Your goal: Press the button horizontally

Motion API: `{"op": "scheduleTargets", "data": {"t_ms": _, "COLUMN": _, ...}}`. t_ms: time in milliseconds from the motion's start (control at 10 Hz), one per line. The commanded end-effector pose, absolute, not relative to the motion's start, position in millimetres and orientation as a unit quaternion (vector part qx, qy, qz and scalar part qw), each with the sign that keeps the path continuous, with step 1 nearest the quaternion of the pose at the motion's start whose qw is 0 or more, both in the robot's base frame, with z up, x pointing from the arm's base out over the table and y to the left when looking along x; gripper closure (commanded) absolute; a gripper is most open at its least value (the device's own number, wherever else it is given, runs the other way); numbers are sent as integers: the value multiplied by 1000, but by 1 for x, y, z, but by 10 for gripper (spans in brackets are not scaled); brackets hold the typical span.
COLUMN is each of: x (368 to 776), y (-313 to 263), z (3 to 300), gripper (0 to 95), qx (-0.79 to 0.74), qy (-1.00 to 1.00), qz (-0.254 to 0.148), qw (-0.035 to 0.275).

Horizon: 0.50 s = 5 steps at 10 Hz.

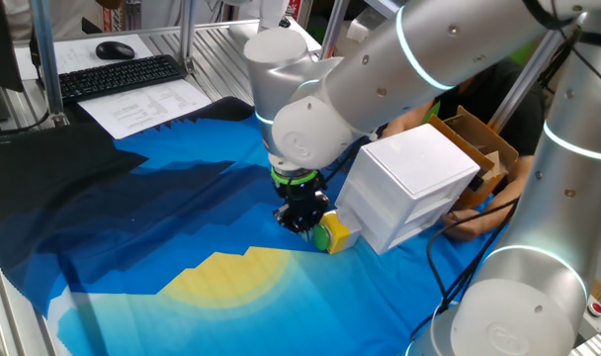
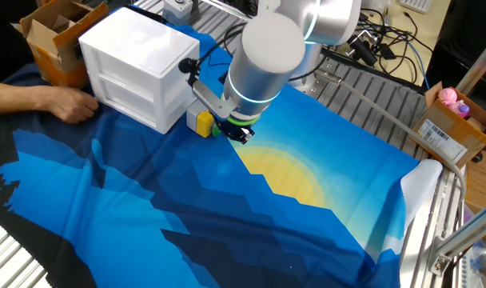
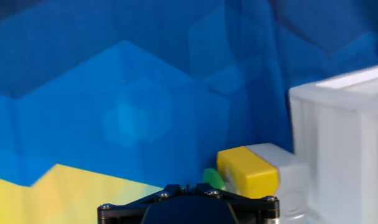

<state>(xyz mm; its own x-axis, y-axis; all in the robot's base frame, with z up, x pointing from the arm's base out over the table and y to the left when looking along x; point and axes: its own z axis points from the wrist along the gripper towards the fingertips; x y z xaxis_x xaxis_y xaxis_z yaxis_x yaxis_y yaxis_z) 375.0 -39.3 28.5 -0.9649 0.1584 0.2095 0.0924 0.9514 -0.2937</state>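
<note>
The green button [image 3: 212, 178] sits in the side of a yellow cube housing [image 3: 248, 171] and faces sideways toward my gripper [image 3: 184, 186]. The cube lies on the blue cloth against the foot of the white box [image 3: 344, 143]. In the hand view my black fingertips meet with no gap, just left of the button and very close to it. In one fixed view the gripper [image 1: 300, 222] is low over the cloth beside the cube [image 1: 337, 234]. The other fixed view shows the gripper [image 2: 239, 134] right of the cube [image 2: 200, 122].
The white drawer box [image 1: 409, 183] stands right behind the cube. A cardboard box [image 2: 55, 40] sits behind it, and a person's hand [image 2: 63, 102] rests on the cloth beside it. A keyboard [image 1: 118, 76] and papers lie at the far table edge.
</note>
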Motion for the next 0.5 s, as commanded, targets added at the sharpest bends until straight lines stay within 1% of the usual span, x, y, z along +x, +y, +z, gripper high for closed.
{"op": "scheduleTargets", "data": {"t_ms": 100, "x": 369, "y": -58, "z": 29, "gripper": 950, "qx": -43, "qy": -982, "qz": 141, "qw": 116}}
{"op": "scheduleTargets", "data": {"t_ms": 500, "x": 367, "y": -77, "z": 30, "gripper": 950, "qx": -27, "qy": -983, "qz": 137, "qw": 116}}
